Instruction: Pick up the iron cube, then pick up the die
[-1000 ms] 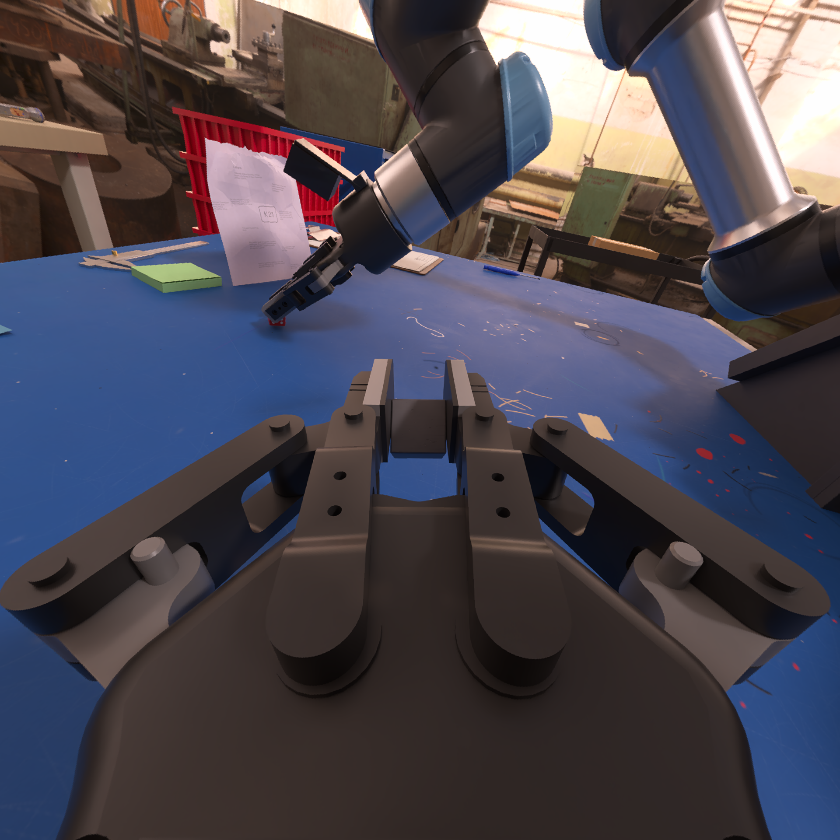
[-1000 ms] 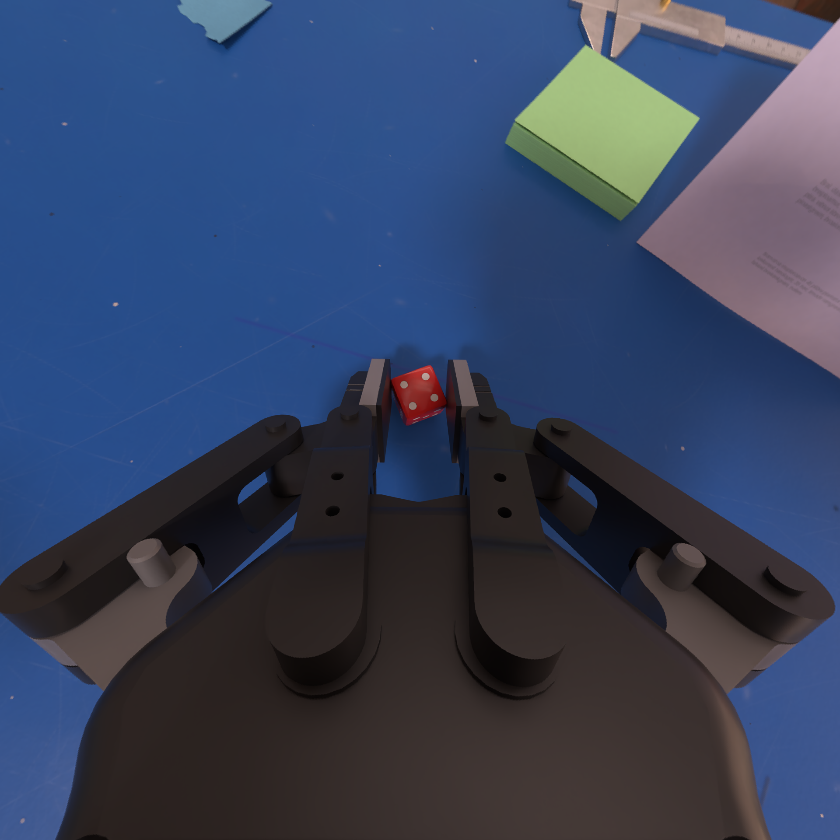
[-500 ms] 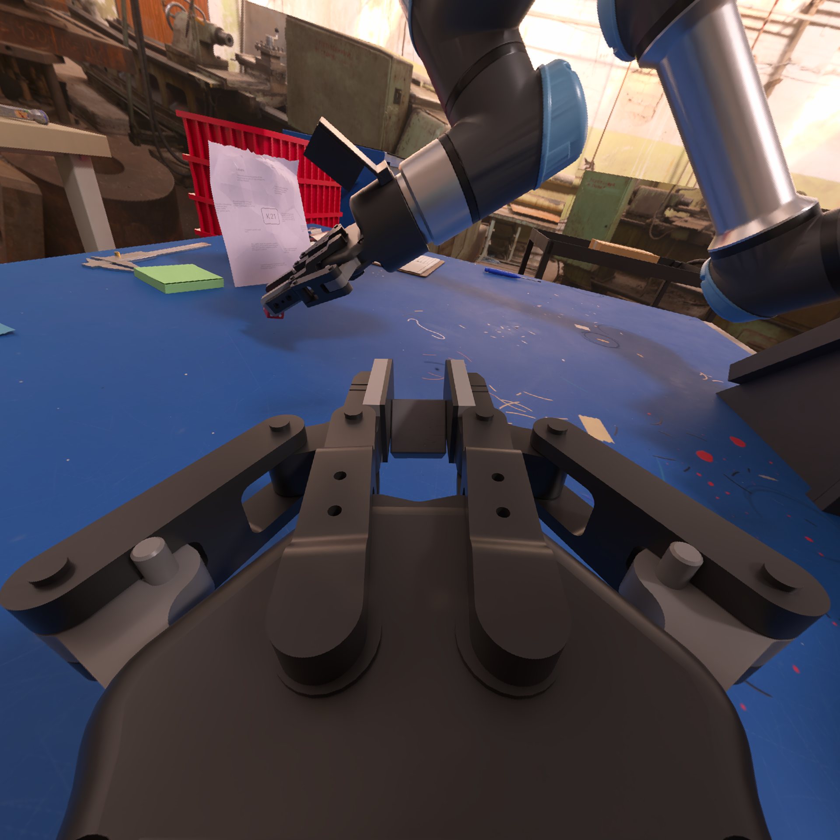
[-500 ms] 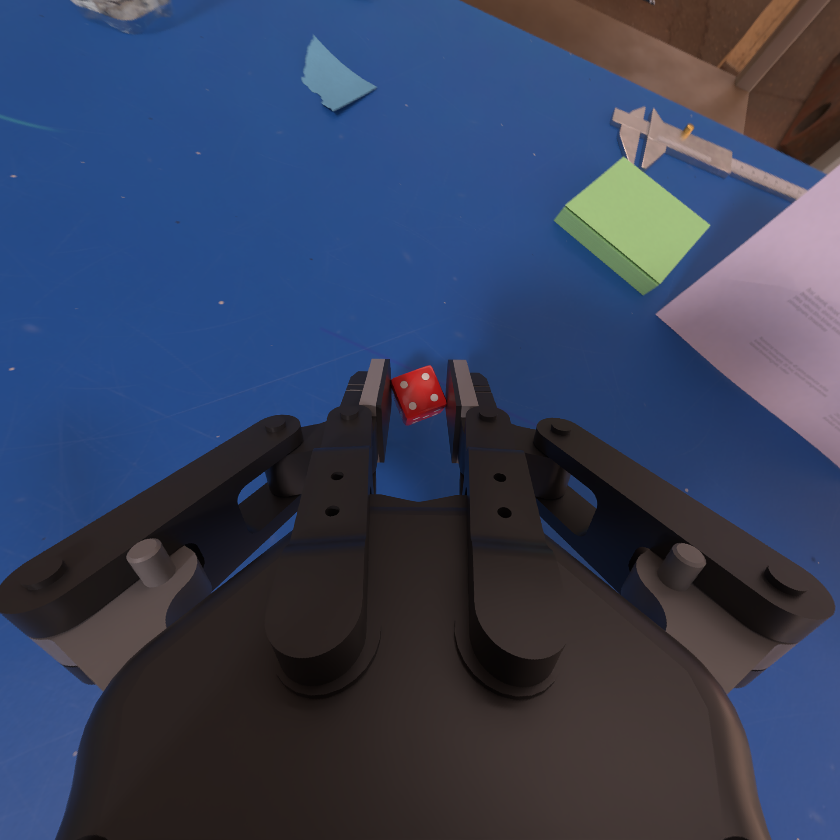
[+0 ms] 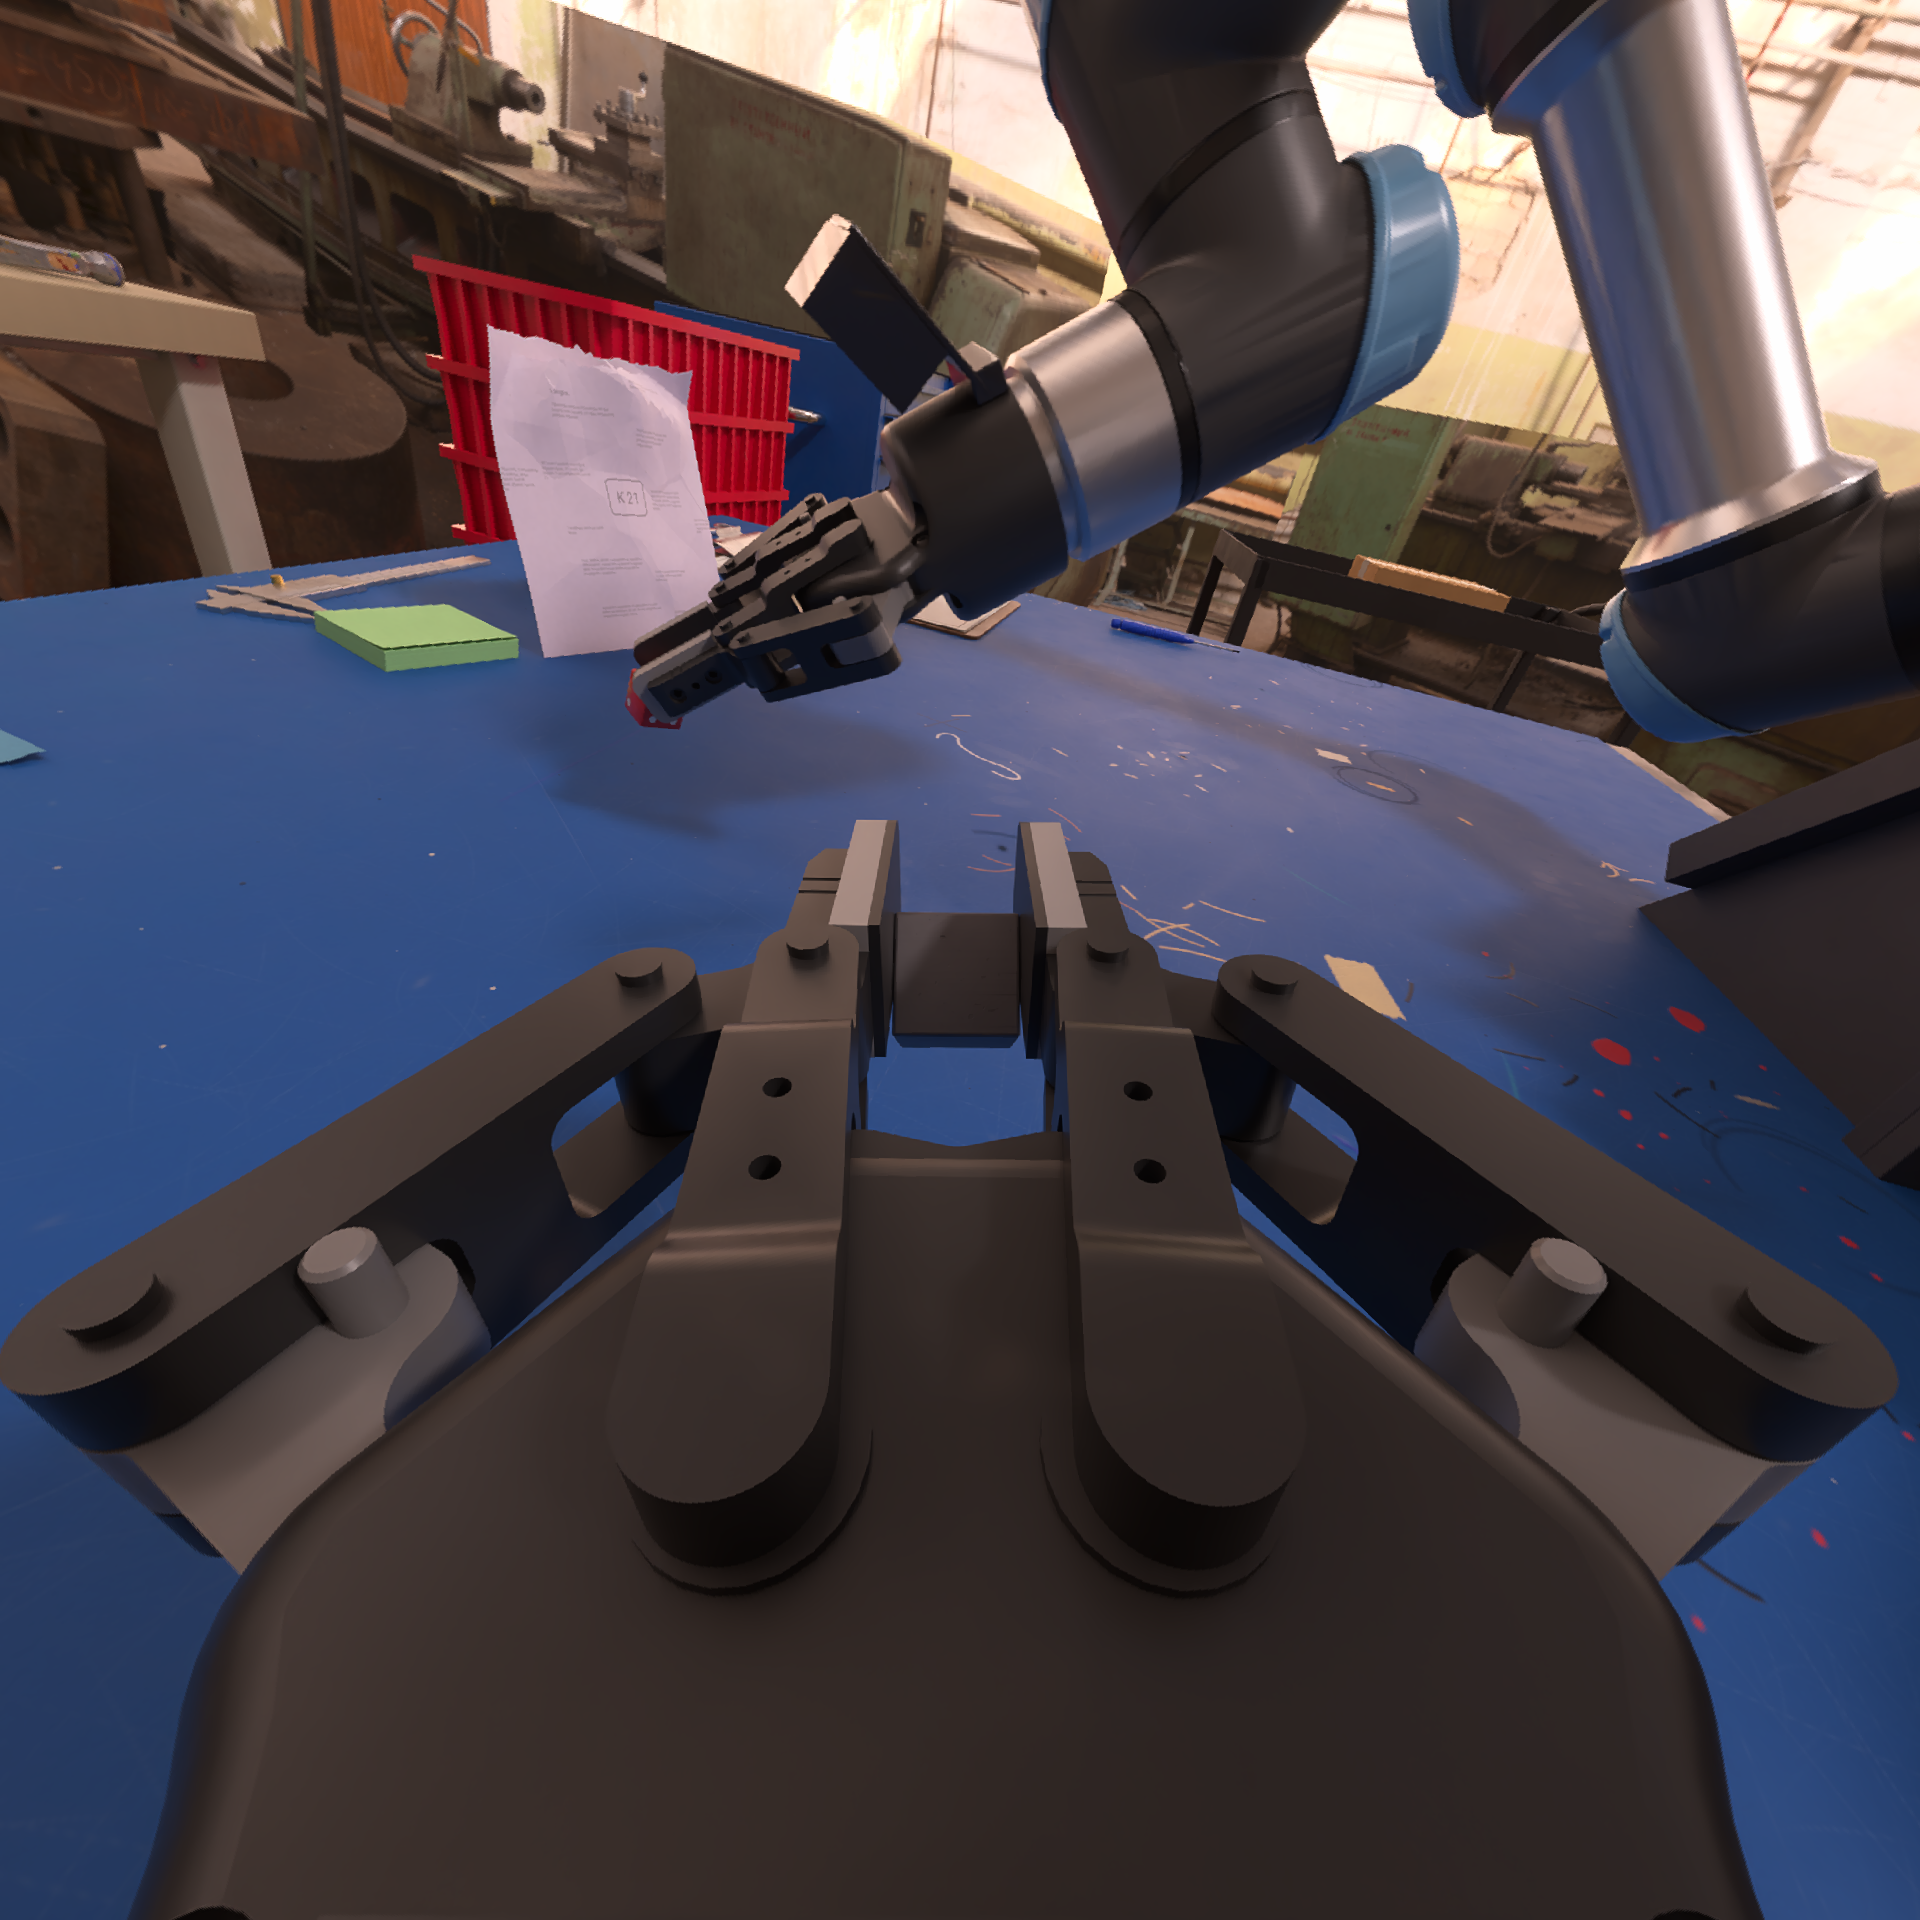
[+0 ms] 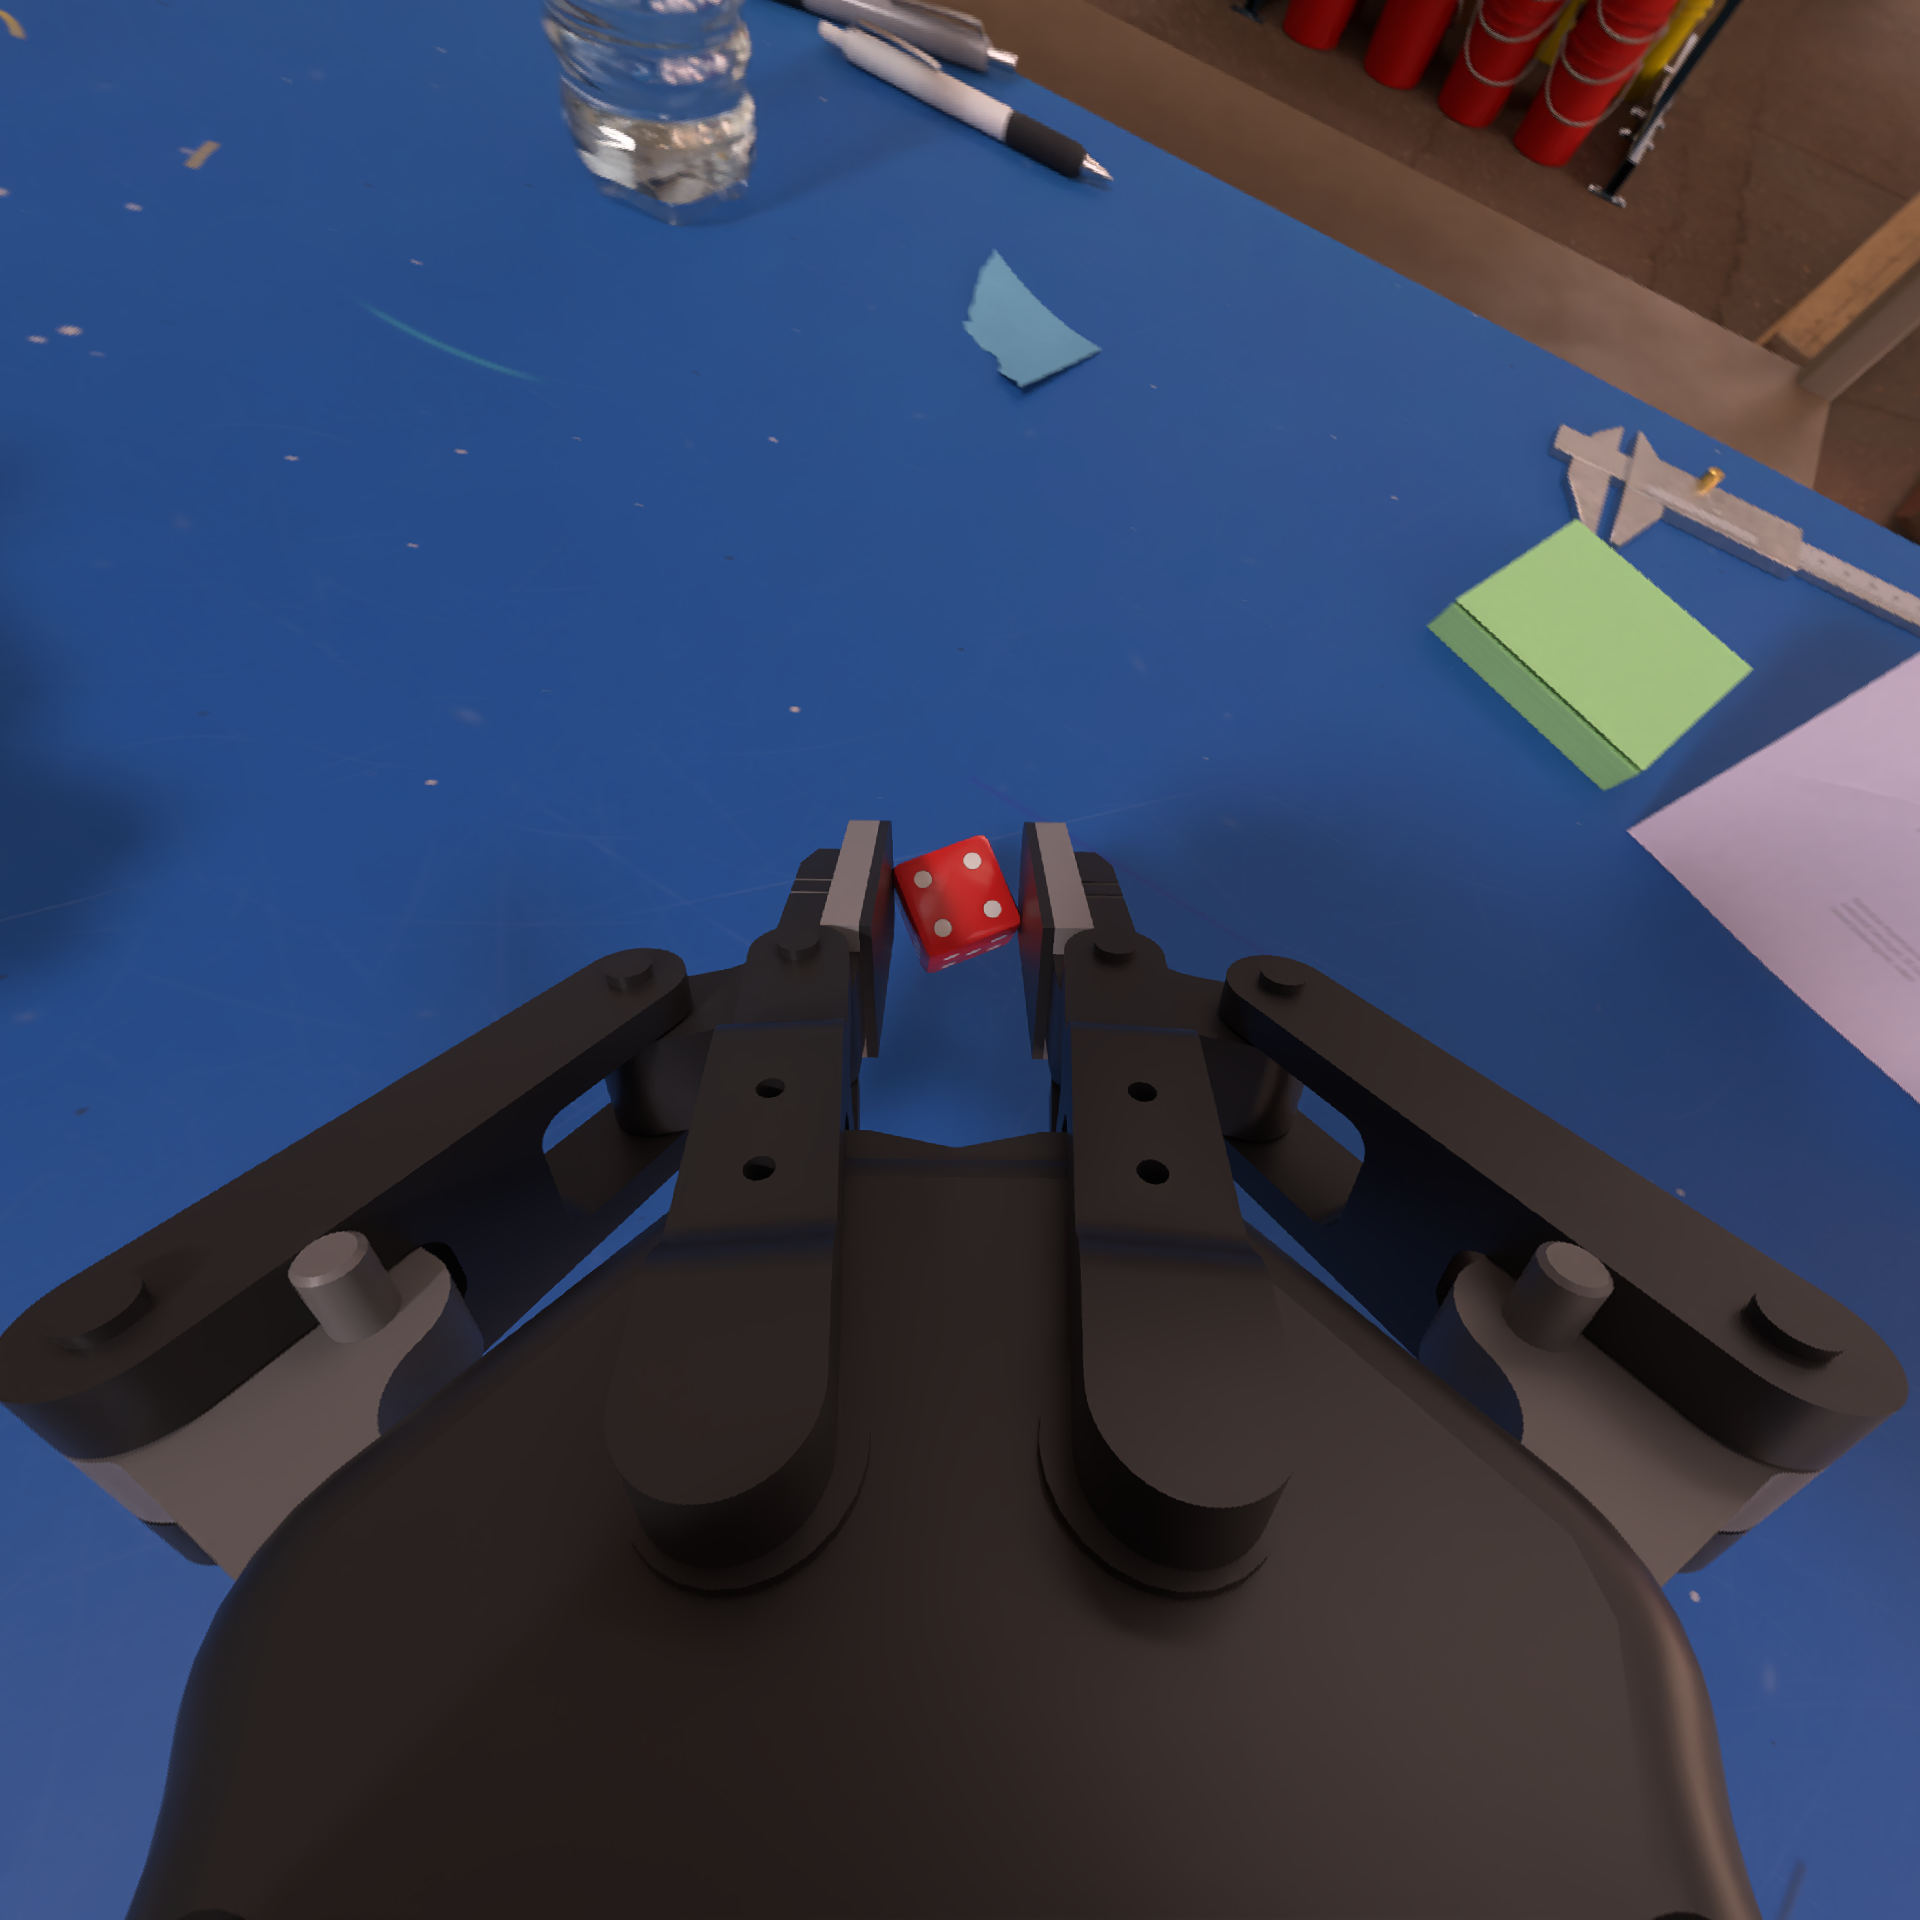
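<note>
My left gripper (image 5: 956, 883) is shut on the dark grey iron cube (image 5: 954, 977), which sits between the two pads, above the blue table (image 5: 312, 935). My right gripper (image 6: 956, 883) is shut on the red die (image 6: 956, 902) with white pips and holds it above the table. In the left wrist view the right gripper (image 5: 665, 694) shows farther off, tilted, with the die (image 5: 646, 713) as a red bit at its fingertips, clear of the table.
A green pad (image 6: 1590, 652), a steel caliper (image 6: 1745, 530) and a white sheet (image 6: 1818, 862) lie to the right. A water bottle (image 6: 655, 104), pens (image 6: 966, 94) and a blue paper scrap (image 6: 1023, 327) lie ahead. A red crate (image 5: 613, 405) stands behind the table.
My right gripper has risen off the table with the die in it and tilted flatter; more of the table shows below it. My left gripper has held still with the cube.
</note>
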Robot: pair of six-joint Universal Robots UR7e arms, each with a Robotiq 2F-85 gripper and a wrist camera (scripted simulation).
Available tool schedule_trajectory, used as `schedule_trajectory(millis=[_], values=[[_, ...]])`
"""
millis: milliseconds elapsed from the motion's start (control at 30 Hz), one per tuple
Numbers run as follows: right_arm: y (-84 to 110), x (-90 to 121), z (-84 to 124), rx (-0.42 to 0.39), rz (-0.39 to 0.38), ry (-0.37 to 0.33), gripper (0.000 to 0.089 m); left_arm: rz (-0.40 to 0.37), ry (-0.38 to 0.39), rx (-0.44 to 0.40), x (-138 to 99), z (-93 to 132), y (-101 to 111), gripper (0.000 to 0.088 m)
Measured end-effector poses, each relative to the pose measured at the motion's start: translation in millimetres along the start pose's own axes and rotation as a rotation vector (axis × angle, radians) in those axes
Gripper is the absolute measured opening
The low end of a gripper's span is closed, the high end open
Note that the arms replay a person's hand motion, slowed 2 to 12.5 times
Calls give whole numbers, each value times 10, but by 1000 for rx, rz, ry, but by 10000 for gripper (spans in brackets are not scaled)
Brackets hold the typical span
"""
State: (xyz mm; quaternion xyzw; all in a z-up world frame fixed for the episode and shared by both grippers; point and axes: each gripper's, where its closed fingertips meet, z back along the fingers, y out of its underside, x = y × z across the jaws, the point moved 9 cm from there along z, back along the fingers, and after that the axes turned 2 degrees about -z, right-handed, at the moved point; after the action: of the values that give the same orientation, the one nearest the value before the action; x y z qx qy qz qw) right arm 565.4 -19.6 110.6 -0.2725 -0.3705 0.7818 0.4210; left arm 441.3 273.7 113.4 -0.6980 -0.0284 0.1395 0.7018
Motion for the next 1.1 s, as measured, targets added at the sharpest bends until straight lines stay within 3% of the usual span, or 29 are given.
schedule_trajectory(millis=[700,1100], values=[[-12,660,525,-149,147,-199,221,11,-15,-6,38,20,-15,201],[-68,895,848,-299,130,-350,219,18,0,-21,41,35,-55,201]])
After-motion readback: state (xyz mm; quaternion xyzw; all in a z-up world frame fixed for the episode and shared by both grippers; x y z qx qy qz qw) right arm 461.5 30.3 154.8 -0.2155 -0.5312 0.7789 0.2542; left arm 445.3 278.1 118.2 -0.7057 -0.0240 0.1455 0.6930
